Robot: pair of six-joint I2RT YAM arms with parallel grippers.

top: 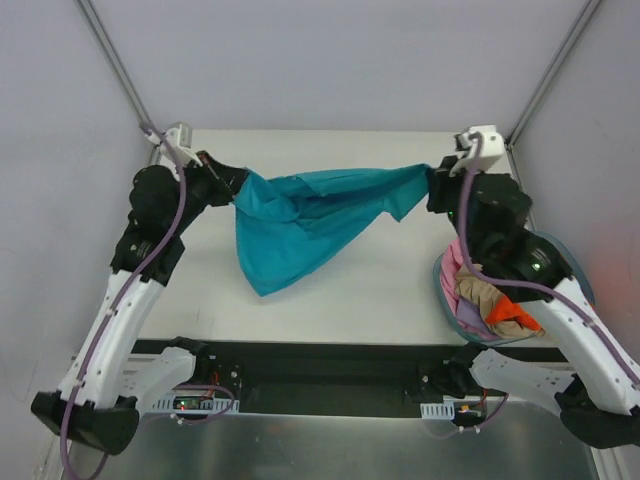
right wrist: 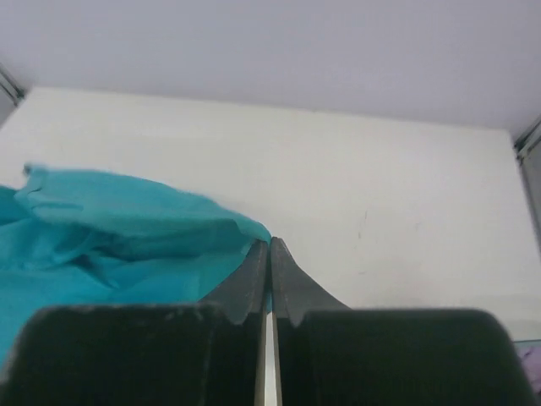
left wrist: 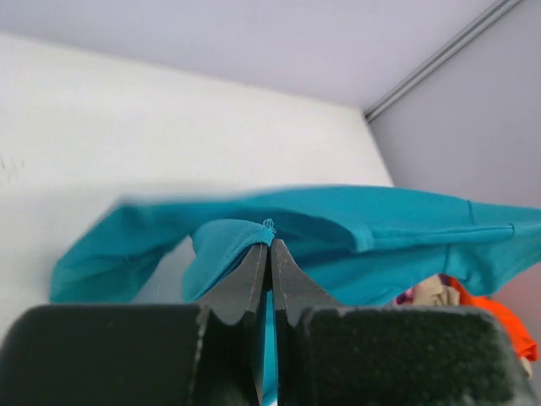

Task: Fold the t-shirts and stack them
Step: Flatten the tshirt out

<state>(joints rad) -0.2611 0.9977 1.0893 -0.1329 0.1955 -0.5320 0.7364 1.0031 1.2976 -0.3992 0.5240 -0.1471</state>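
Two claws, the left claw [top: 229,188] and the right claw [top: 434,184], each clamp shut on an edge of the teal t-shirt [top: 310,215], which hangs stretched between them above the worktop [top: 380,290]; lowering both evenly, with the span taut, would likely lay it flat.

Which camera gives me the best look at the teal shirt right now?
Top external: it shows the whole shirt hanging between the left gripper and right gripper, sagging to a point. The left wrist shows only the pinched hem and a band of cloth; the right wrist, just a bunched corner.
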